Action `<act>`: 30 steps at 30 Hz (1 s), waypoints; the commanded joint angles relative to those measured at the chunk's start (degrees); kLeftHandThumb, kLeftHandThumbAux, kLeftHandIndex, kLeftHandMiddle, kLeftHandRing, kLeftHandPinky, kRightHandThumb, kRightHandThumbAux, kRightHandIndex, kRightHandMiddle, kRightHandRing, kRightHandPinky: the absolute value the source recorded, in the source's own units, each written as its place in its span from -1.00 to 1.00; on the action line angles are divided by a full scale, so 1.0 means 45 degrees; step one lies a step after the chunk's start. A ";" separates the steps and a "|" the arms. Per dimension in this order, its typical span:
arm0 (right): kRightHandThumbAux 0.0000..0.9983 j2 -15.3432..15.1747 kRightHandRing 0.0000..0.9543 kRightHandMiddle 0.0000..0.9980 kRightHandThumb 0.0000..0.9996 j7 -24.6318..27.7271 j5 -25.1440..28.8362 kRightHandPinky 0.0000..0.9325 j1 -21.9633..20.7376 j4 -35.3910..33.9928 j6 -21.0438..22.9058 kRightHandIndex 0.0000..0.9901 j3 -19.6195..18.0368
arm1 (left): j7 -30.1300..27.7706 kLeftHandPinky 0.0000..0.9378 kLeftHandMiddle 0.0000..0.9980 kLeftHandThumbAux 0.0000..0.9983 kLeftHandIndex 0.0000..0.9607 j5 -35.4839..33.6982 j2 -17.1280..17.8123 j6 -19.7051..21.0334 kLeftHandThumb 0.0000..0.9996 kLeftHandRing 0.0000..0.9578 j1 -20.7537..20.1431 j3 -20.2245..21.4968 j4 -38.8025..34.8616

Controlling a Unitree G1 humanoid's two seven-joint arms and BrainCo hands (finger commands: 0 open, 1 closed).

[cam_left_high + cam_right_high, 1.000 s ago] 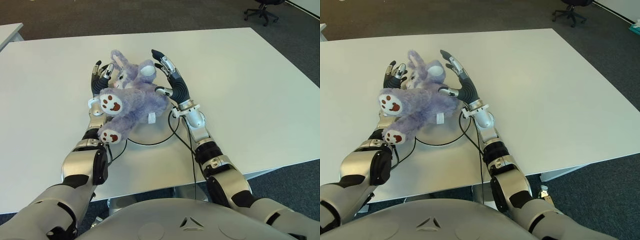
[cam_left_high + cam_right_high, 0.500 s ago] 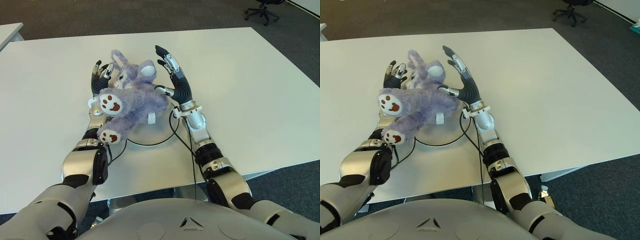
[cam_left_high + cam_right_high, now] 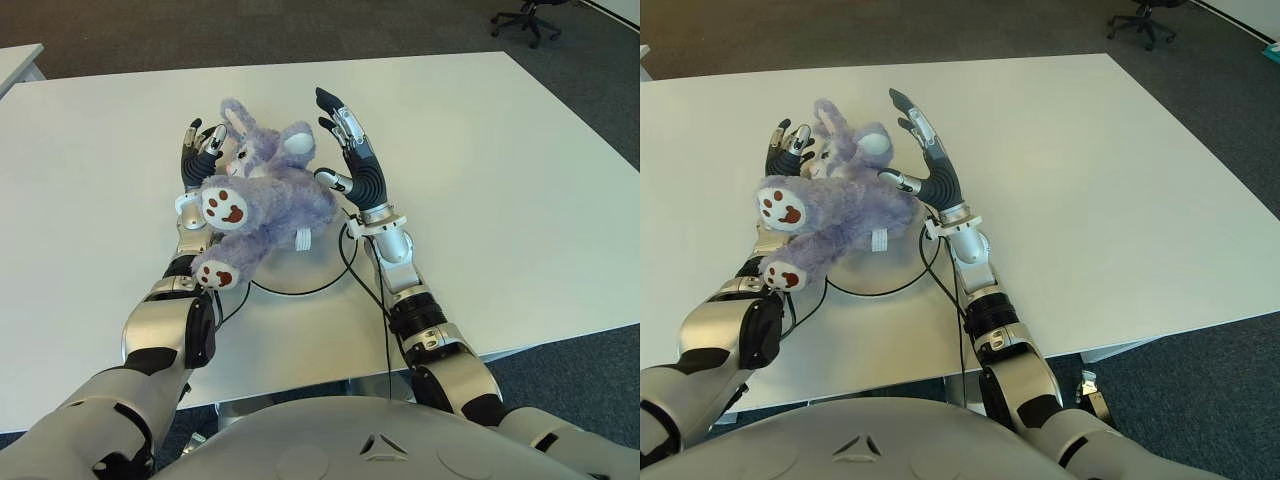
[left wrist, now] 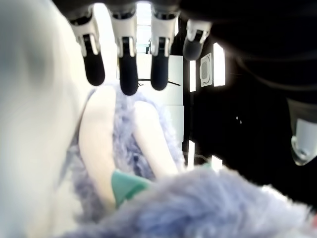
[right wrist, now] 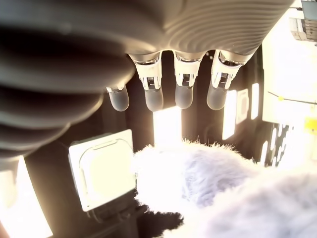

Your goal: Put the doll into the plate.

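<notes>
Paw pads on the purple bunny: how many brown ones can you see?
2. One foot pad faces up beside the left hand; the other hangs nearer the robot. The fluffy purple plush doll may hide more.

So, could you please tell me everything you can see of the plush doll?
The doll is a fluffy purple plush animal with long ears, pale inner ears and white foot soles with brown paw prints. A small white tag hangs from its body. It lies on its side over the plate, feet toward the robot. The left hand is at its left side, touching it, and the right hand is beside it, fingers spread.
</notes>
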 commanded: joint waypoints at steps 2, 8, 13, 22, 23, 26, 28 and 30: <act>-0.16 -0.0045 -1.00 -1.00 -0.76 0.0079 0.0019 -1.00 0.1299 -0.0291 0.0636 -1.00 0.0111 | -0.0135 -0.61 -0.60 -0.09 -0.86 0.0005 -0.0384 0.0726 -1.00 -0.56 0.1081 -0.0055 0.0869; -0.21 -0.0121 -1.00 -1.00 -0.78 0.0113 0.0006 -1.00 0.1409 -0.0905 0.1001 -1.00 0.0169 | -0.0095 -0.48 -0.58 -0.08 -0.85 0.0011 -0.0390 0.0731 -1.00 -0.54 0.1094 -0.0057 0.0847; -0.26 -0.0153 -1.00 -1.00 -0.78 0.0219 0.0155 -1.00 0.1417 -0.1219 0.1120 -1.00 0.0187 | -0.0156 -0.46 -0.59 -0.08 -0.83 -0.0033 -0.0389 0.0734 -1.00 -0.53 0.1103 -0.0027 0.0841; -0.27 -0.0105 -1.00 -1.00 -0.72 0.0478 0.0474 -1.00 0.1521 -0.1832 0.1650 -1.00 0.0171 | -0.0233 -0.49 -0.61 -0.08 -0.85 -0.0063 -0.0386 0.0696 -1.00 -0.55 0.1133 -0.0001 0.0823; -0.26 -0.0100 -1.00 -1.00 -0.72 0.0496 0.0501 -1.00 0.1536 -0.1894 0.1705 -1.00 0.0171 | -0.0224 -0.49 -0.61 -0.08 -0.85 -0.0058 -0.0384 0.0699 -1.00 -0.55 0.1134 -0.0003 0.0823; -0.26 -0.0082 -1.00 -1.00 -0.70 0.0606 0.0656 -1.00 0.1597 -0.2277 0.2048 -1.00 0.0173 | -0.0172 -0.50 -0.60 -0.09 -0.85 -0.0043 -0.0385 0.0736 -1.00 -0.55 0.1140 -0.0009 0.0817; -0.26 -0.0073 -1.00 -1.00 -0.70 0.0670 0.0750 -1.00 0.1618 -0.2462 0.2250 -1.00 0.0169 | -0.0155 -0.58 -0.61 -0.10 -0.86 -0.0029 -0.0383 0.0744 -1.00 -0.57 0.1141 -0.0018 0.0818; -0.26 -0.0067 -1.00 -1.00 -0.70 0.0711 0.0806 -1.00 0.1631 -0.2604 0.2406 -1.00 0.0161 | -0.0142 -0.58 -0.62 -0.10 -0.86 -0.0017 -0.0381 0.0748 -1.00 -0.58 0.1141 -0.0028 0.0815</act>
